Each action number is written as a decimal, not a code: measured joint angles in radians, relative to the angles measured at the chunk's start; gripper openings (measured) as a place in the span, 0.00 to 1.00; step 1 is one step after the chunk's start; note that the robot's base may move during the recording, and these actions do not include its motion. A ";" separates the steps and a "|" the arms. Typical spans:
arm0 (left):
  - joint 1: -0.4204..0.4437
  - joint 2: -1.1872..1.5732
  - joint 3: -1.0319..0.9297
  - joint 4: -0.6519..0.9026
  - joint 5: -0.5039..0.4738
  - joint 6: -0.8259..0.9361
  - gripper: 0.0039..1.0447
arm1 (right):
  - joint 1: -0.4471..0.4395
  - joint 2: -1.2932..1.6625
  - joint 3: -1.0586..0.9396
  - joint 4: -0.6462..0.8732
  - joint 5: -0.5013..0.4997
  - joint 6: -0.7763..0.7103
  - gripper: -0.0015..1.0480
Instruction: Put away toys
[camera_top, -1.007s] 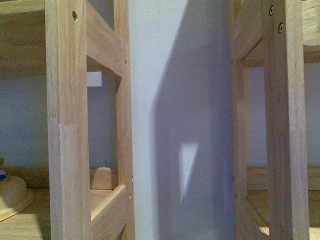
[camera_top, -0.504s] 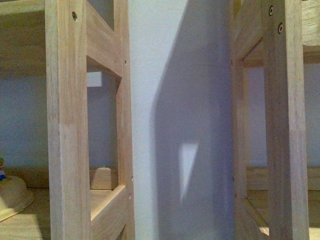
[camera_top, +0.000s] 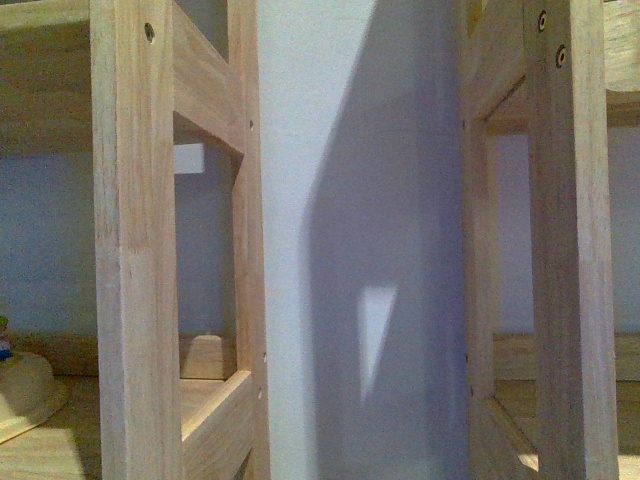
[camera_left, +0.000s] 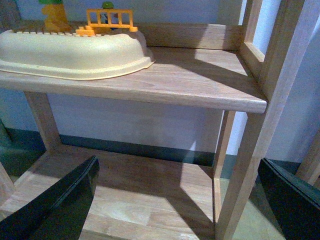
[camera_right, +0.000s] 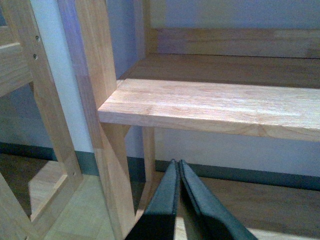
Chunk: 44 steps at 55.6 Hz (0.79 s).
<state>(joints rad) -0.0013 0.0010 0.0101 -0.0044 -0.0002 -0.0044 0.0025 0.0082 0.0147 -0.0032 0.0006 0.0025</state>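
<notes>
Two smooth wooden shelves (camera_top: 130, 300); left claw (camera_left: 180, 200) spread, right claw (camera_right: 178, 200) closed.

We seem to be in a home playroom or child's room: two pale wooden shelf units (camera_top: 135, 300) stand against a plain white wall (camera_top: 300, 200) with a dark baseboard (camera_left: 135, 150), and one shelf holds a cream plastic tub (camera_left: 70, 50) topped with bright orange building-block toys (camera_left: 107, 20).

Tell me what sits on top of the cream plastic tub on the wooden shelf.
On top of the cream plastic tub, an orange toy fence and a yellow-green block figure show; the tub's rim is down on the wooden shelf.
</notes>
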 joint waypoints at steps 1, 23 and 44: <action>0.000 0.000 0.000 0.000 0.000 0.000 0.94 | 0.000 0.000 0.000 0.000 0.000 0.000 0.15; 0.000 0.000 0.000 0.000 0.000 0.000 0.94 | 0.000 0.000 0.000 0.000 0.000 0.000 0.73; 0.000 0.000 0.000 0.000 0.000 0.000 0.94 | 0.000 0.000 0.000 0.000 0.000 0.000 0.94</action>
<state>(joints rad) -0.0013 0.0010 0.0101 -0.0044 -0.0002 -0.0040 0.0025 0.0082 0.0147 -0.0032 0.0006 0.0029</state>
